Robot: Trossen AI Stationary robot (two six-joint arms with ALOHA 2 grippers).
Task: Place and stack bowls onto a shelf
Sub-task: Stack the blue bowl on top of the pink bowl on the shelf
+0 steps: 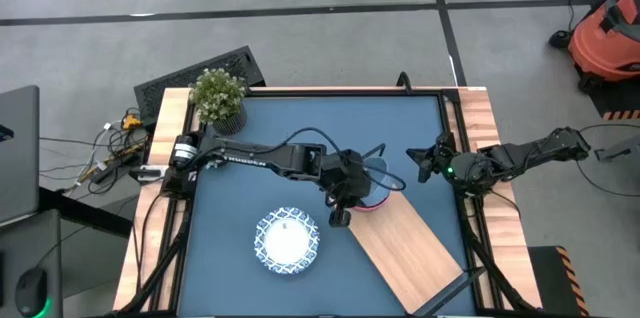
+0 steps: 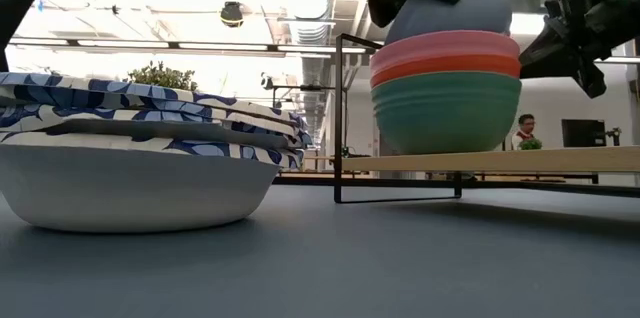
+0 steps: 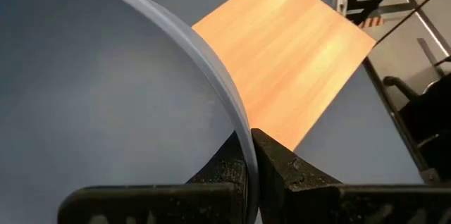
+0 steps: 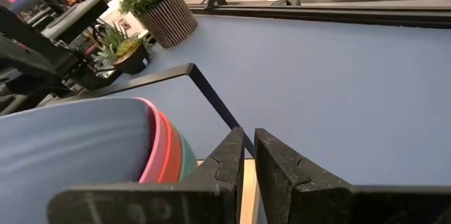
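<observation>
Over shelf (image 1: pixel 405 243): left tool (image 3: pixel 248 155) pinches pale blue bowl (image 3: pixel 106 90) rim (right tool (image 4: pixel 248 155) closed, empty).

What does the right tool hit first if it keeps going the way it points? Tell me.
Probably the black frame at the shelf's end. The right tool points past the stack of bowls toward it, and the pale blue bowl held by the left tool sits on top of the stack. How far off is unclear.
</observation>
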